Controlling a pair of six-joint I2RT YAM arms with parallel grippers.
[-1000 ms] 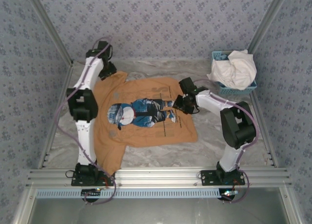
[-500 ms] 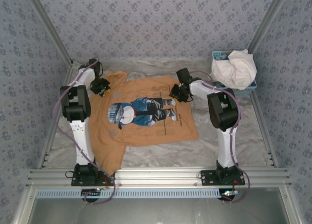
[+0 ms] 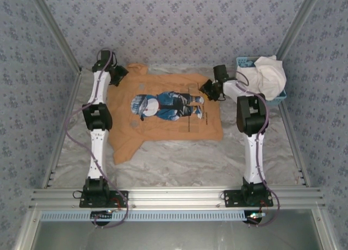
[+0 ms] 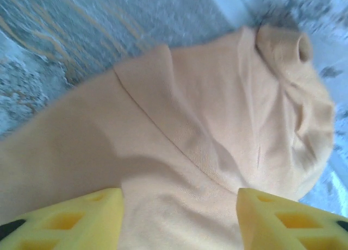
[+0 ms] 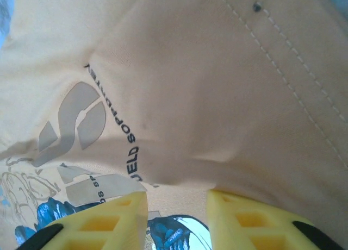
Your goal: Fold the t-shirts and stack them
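Tan-orange t-shirt (image 3: 163, 127) lies flat mid-table, print up. We see the left gripper (image 4: 179, 201) spread open over its far left corner, the right gripper (image 5: 178, 198) at its far right edge (pinching or not, we cannot tell). White t-shirt (image 3: 266, 76) heaps in the basket (image 3: 276, 99).

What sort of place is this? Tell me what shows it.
Probably a robot test cell, not a home: a left arm and right arm bolted to a metal rail, patterned walls closing in the table, and a tan shirt spread out.
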